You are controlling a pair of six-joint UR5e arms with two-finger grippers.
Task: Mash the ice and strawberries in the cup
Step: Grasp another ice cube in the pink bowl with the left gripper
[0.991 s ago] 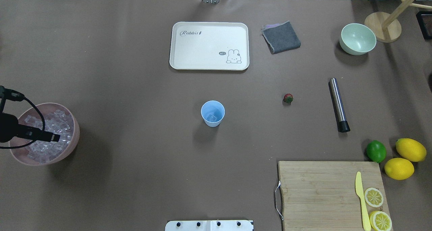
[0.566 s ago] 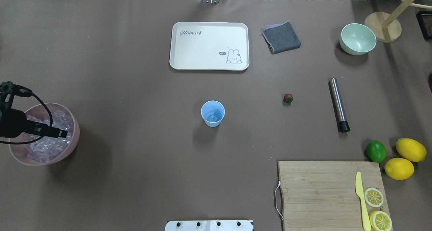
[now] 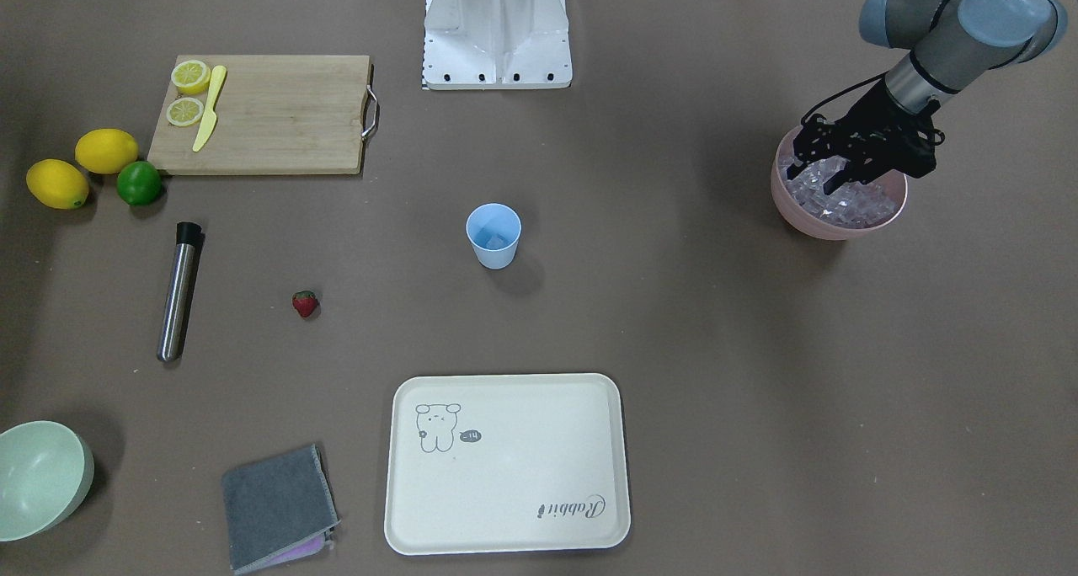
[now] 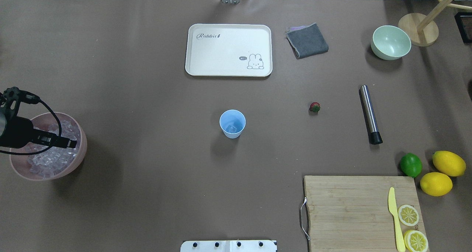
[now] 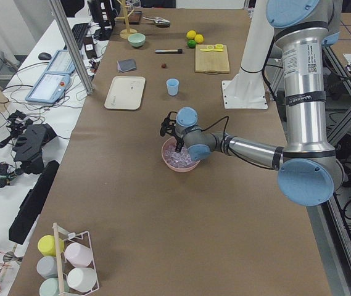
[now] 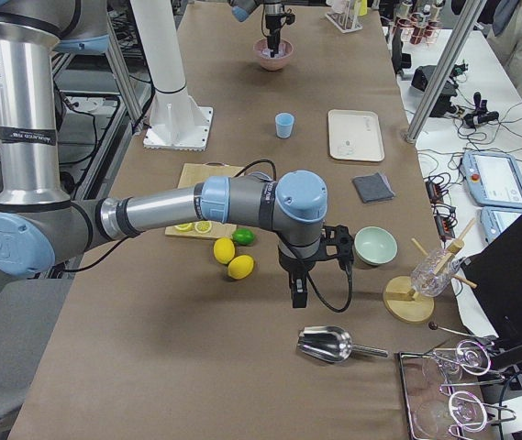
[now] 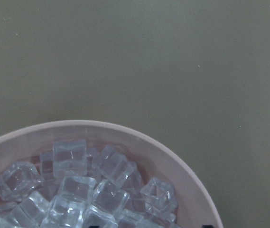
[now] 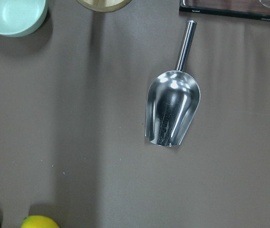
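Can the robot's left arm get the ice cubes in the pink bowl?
Probably yes. The left gripper hangs right over the pink bowl, its fingers down at the ice, and nothing covers the cubes.

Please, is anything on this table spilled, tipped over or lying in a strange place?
Nothing is spilled or tipped. The cup stands upright, and the ice is heaped inside the pink bowl. Only the strawberry looks a little odd: it lies loose on the bare table, apart from the cup.
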